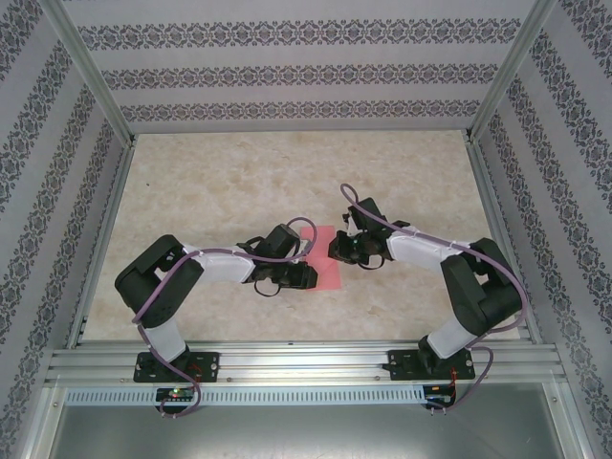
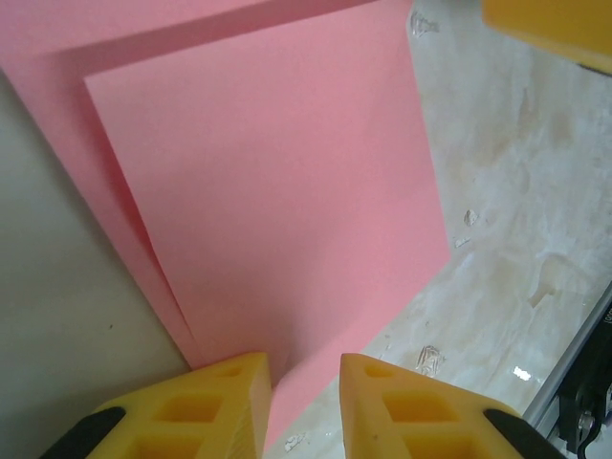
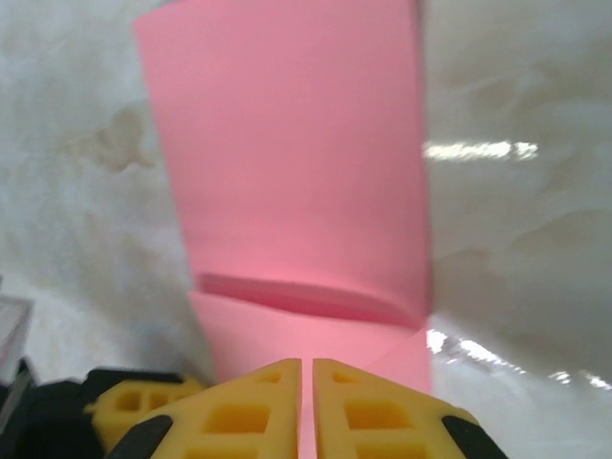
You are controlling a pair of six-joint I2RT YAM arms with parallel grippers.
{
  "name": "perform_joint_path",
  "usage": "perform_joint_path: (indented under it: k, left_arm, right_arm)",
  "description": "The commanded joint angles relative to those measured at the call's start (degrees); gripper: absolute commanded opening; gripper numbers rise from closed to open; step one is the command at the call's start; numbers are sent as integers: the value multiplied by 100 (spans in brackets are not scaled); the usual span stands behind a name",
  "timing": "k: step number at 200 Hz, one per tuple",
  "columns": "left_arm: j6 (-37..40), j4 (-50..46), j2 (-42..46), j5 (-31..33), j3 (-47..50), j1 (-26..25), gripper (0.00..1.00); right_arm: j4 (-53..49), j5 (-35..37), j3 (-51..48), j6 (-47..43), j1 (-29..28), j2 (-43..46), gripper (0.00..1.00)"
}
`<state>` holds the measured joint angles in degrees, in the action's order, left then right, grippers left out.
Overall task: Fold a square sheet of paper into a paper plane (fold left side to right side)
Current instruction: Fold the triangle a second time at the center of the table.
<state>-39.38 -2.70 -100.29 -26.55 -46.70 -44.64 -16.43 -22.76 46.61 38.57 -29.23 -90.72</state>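
Pink-red and thin, the square sheet of paper [image 1: 323, 256] lies near the middle of the table [image 1: 210, 191], a little toward the near edge, squarely between my two arms. It is doubled over on itself: from the left wrist camera I see one layer [image 2: 277, 191] lying on another, with a strip of the lower layer showing past the upper layer's edge. From the right wrist camera one end of the sheet [image 3: 296, 172] curls up off the table toward the lens, with a shadowed crease beneath it. The right gripper [image 3: 307, 402] has its yellow fingers [image 3: 239, 411] drawn almost together, only a hairline slit between them, and that raised end of the paper shows beyond the slit, not held in it, so I read it as empty above the sheet. The left gripper [image 2: 304, 392] stands partly open (a plain gap between its two yellow fingers [image 2: 215, 406]), with a corner of the sheet reaching into the gap; I cannot see either finger pressing on it. Both grippers meet at the paper from opposite sides, the left from the sheet's left, the right from its right. The tabletop is pale and marbled, ringed by an aluminium frame [image 1: 287, 363] and grey patterned walls [image 1: 287, 72].
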Motion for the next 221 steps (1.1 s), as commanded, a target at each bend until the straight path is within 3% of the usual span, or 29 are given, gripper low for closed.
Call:
perform_joint_path:
  k: [1,115,221]
  left_arm:
    - [-14,-129,-69,146,168,8,28]
    - [-20,-139,-52,254,205,-36,28]
    - [38,-269,-225,514,407,-53,27]
  right_arm:
    - [202,-444,-245,380,-249,44,12]
    - [947,-712,-385,1109,-478,-666,11]
    - [47,130,-4,447,-358,-871,10]
